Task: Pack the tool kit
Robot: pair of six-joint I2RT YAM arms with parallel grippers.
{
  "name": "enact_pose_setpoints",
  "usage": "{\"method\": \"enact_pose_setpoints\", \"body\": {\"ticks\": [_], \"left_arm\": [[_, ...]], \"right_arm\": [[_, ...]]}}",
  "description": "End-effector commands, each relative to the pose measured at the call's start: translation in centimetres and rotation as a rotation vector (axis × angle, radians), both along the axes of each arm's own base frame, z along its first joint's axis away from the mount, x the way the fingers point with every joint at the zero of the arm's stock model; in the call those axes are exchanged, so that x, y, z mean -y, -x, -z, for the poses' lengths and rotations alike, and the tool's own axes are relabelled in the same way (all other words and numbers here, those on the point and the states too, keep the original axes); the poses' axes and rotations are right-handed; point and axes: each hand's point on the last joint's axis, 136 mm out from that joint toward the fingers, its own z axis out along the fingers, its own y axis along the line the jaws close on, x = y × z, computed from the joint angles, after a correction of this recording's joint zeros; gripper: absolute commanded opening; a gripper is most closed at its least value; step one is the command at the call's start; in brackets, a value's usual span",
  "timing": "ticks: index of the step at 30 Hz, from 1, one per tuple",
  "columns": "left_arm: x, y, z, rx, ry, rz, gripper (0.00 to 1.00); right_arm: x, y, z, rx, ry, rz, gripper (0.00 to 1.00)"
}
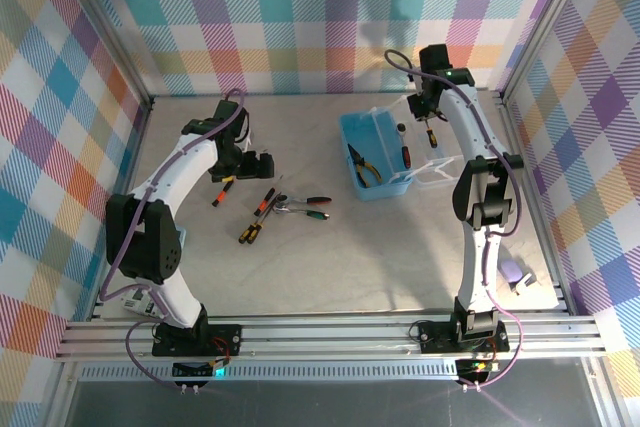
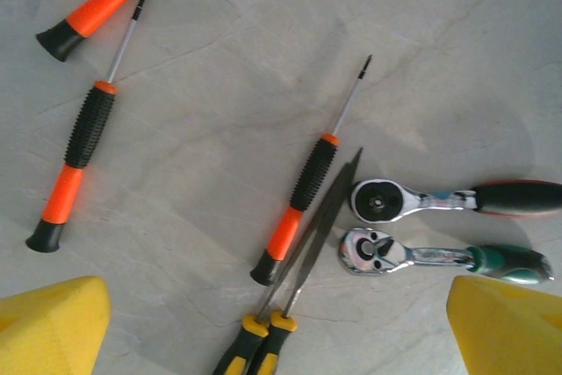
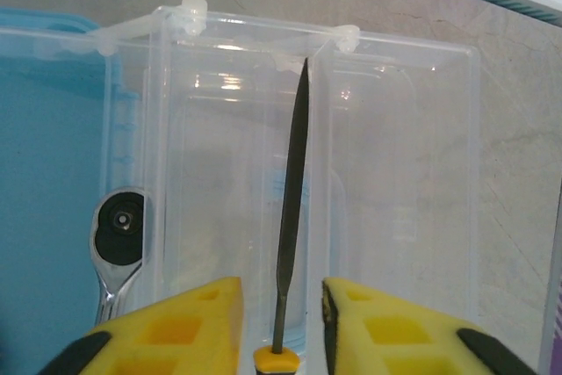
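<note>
The light blue case (image 1: 352,137) stands right of centre with its clear lid (image 1: 436,173) folded open beside it. Yellow-handled pliers (image 1: 362,167) and a red-handled wrench (image 1: 404,155) lie inside. My right gripper (image 1: 430,119) hovers over the case's far side. In the right wrist view its pads (image 3: 189,327) stand apart around a thin yellow-collared file (image 3: 290,208), with a gap on each side. The lid (image 3: 404,173) and a ratchet head (image 3: 121,226) lie beneath. My left gripper (image 2: 279,313) is open above the loose tools: orange screwdrivers (image 2: 303,199), two files (image 2: 316,234) and two ratchet wrenches (image 2: 413,252).
On the table the loose tools lie in a cluster (image 1: 275,209) left of the case, with two screwdrivers (image 1: 222,190) apart. A pale calculator (image 1: 513,271) lies at the left edge by the left arm. Checked walls and metal rails bound the table.
</note>
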Motion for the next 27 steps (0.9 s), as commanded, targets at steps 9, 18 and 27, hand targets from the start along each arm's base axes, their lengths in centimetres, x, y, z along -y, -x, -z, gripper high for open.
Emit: {"method": "enact_pose_setpoints", "body": {"ticks": [9, 18, 27], "left_arm": [[-5.6, 0.1, 5.0, -0.136, -0.238, -0.109, 0.80], [-7.9, -1.9, 8.4, -0.170, -0.283, -0.213, 0.65], [-8.5, -3.8, 9.9, -0.185, -0.305, -0.185, 0.61]], "right_arm": [[-4.4, 5.6, -7.3, 0.054, -0.302, -0.058, 0.99], [-6.5, 10.1, -4.3, -0.017, -0.363, -0.026, 0.99], [-3.5, 12.6, -1.3, -0.093, -0.227, 0.093, 0.99]]}}
